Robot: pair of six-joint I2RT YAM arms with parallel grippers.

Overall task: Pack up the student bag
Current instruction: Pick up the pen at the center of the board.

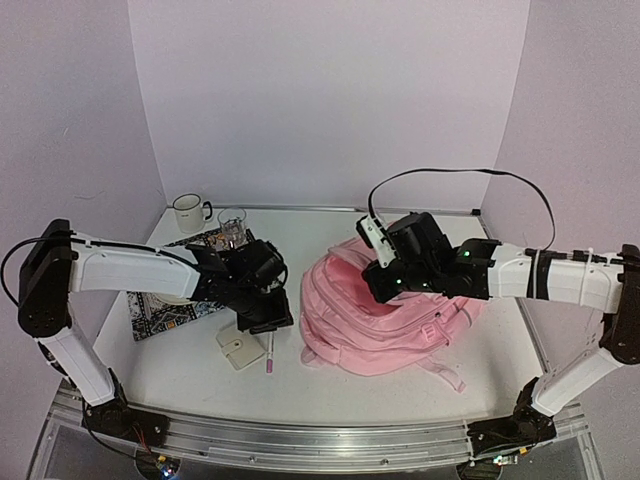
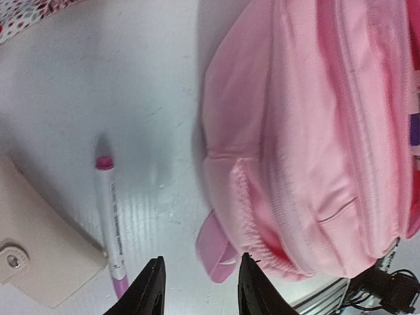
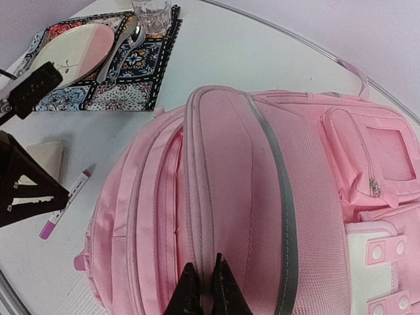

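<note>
The student bag [image 1: 385, 322] is a large light-pink backpack lying at the centre right of the table. My right gripper [image 1: 385, 285] rests on top of it. In the right wrist view its fingers [image 3: 206, 292] are pinched on a strip of the bag's [image 3: 262, 190] fabric beside a zip seam. My left gripper [image 1: 264, 318] hovers left of the bag, jaws open and empty [image 2: 200, 289], above the table next to the bag's [image 2: 315, 131] bottom corner and a small pink tab [image 2: 216, 252]. A white pen with pink ends [image 2: 110, 223] lies just left of it.
A beige snap case [image 1: 238, 350] lies beside the pen [image 1: 269, 355]. A patterned placemat [image 3: 141, 72] at the back left holds a plate [image 3: 69, 49], a spoon [image 3: 121, 46] and a glass [image 3: 152, 16]. A white mug [image 1: 187, 212] stands at the back left.
</note>
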